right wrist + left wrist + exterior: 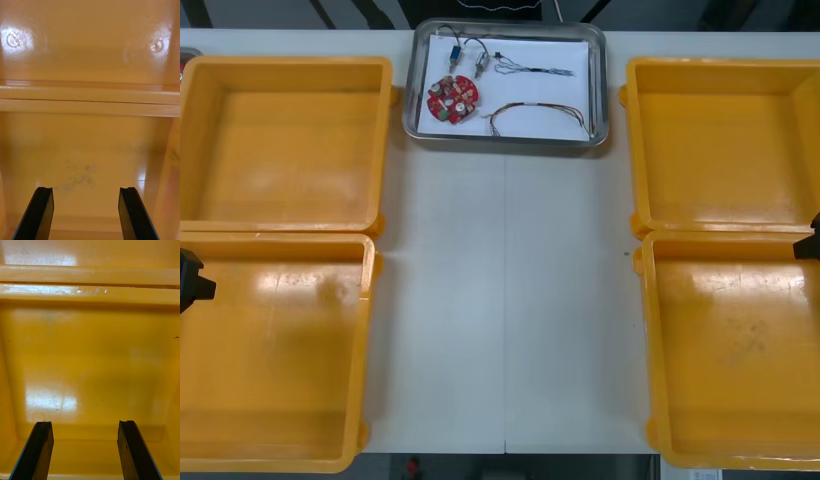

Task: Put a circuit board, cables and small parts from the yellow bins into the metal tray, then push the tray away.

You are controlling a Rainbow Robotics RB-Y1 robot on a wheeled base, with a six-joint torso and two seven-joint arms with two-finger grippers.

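Tabletop [500, 300] carries four yellow bins [280, 140], two per side

Metal tray [412, 95] at far centre, between far bins, white inside

Left hand [85, 425] at left edge over near left bin, fingers apart, nothing between

Right hand [86, 191] at right edge over near right bin, fingers apart, nothing between

In tray: circuit board [453, 98] on left side; red and yellow cable [538, 115] right of board; black cable [535, 68] toward far right; small metal parts [478, 63] just beyond board
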